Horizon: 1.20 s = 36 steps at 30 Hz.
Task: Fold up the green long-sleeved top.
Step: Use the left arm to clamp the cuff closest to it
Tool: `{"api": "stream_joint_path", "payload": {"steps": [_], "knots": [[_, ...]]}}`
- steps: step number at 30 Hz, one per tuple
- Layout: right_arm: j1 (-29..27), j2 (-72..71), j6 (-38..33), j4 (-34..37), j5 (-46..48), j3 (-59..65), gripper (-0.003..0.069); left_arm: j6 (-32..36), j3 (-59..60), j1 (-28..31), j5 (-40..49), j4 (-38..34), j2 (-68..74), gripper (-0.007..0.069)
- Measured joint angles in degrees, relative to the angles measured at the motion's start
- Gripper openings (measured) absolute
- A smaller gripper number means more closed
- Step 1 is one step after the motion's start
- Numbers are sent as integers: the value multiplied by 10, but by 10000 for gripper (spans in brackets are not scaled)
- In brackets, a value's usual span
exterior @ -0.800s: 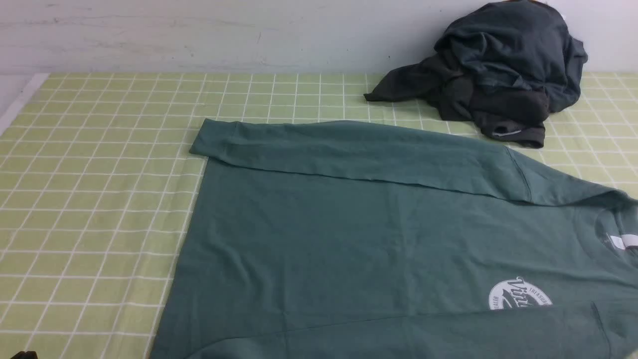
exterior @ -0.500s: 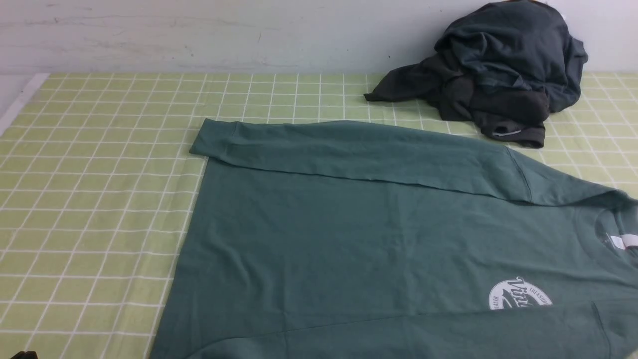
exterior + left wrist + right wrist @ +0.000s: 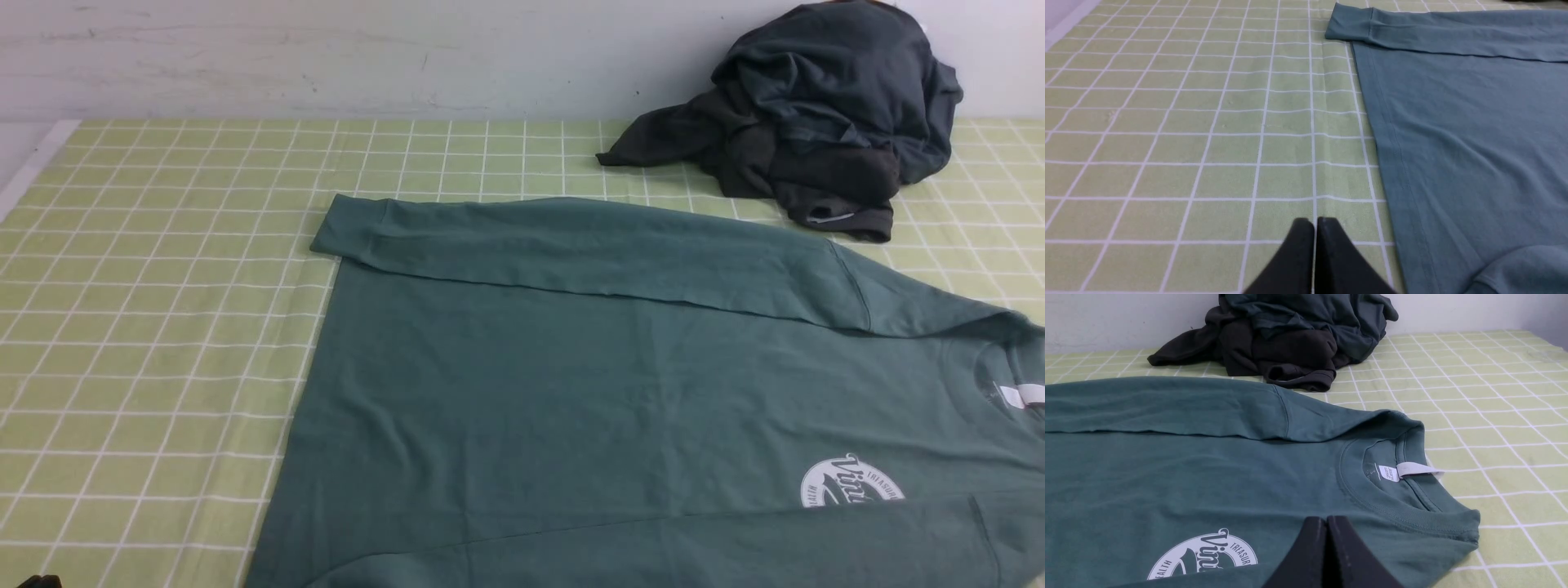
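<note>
The green long-sleeved top (image 3: 620,392) lies flat across the checked cloth, front up, collar to the right. Its far sleeve (image 3: 571,245) is folded along the body's far edge; a near sleeve lies over the bottom of the white round logo (image 3: 849,482). The white neck label (image 3: 1412,469) shows inside the collar. My left gripper (image 3: 1314,222) is shut and empty, above bare cloth just left of the hem (image 3: 1392,134). Above the chest, between logo (image 3: 1208,551) and collar, my right gripper (image 3: 1326,520) is shut, holding nothing. Only my left gripper's tips show in the front view.
A crumpled dark charcoal garment (image 3: 816,122) is heaped at the back right against the white wall. The green checked tablecloth (image 3: 147,327) spreads bare to the left of the top. The table's left edge (image 3: 33,167) shows at the far left.
</note>
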Motion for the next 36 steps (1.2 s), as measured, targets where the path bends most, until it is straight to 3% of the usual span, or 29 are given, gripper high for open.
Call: {"api": "stream_joint_path", "payload": {"steps": [10, 16, 21, 26, 28, 29, 31, 33, 34, 36], "knots": [[0, 0, 0, -1, 0, 0, -14, 1, 0, 0, -6, 15, 0, -3], [0, 0, 0, -1, -52, 2, -14, 1, 6, 0, -77, 74, 0, -3], [0, 0, 10, -1, -232, 3, -14, 0, 6, 0, -232, 115, 0, -3], [0, 0, 98, 0, -457, 3, -14, -4, 6, 0, -415, 122, 0, -3], [0, 0, 124, 0, -506, 3, -14, -16, 6, 0, -460, 122, 0, -3], [0, 0, 146, -5, -556, 3, -14, -46, 6, 0, -520, 121, 0, -3], [0, 0, 157, -17, -587, 3, -14, -89, 2, 0, -550, 122, 0, -3], [0, 0, 162, -48, -572, -13, -14, -156, -45, 0, -511, 135, 0, -3], [0, 0, 162, -57, -567, -17, -14, -156, -45, 0, -503, 135, 0, -3], [0, 3, 163, -124, -466, -97, -14, -200, -163, 0, -371, 169, 22, -3]]}}
